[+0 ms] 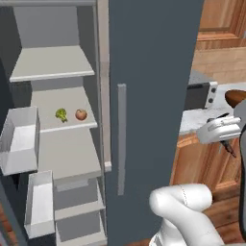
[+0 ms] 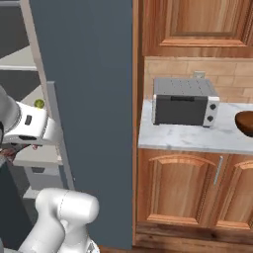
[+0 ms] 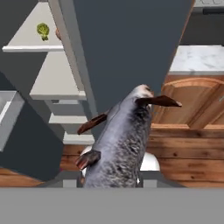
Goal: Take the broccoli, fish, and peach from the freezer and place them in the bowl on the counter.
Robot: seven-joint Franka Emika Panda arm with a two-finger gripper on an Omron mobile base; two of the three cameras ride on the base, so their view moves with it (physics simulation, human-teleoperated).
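Observation:
My gripper (image 1: 226,141) is shut on the fish (image 3: 122,140), a grey-black body with brown fins that rises from between the fingers in the hand view. It hangs in front of the wooden cabinets, right of the freezer (image 1: 153,72) door. The broccoli (image 1: 61,114) and the peach (image 1: 80,114) lie side by side on a middle freezer shelf; the broccoli (image 3: 43,30) also shows at the hand view's upper left. The brown bowl (image 2: 245,122) sits on the marble counter (image 2: 188,136), at the right edge of the right base view.
A grey toaster oven (image 2: 184,101) stands on the counter left of the bowl. The freezer's shut door with its long grey handle (image 1: 121,139) lies between the open shelves and the counter. Grey door bins (image 1: 20,139) hang at far left. Wooden cabinets (image 2: 183,188) are below the counter.

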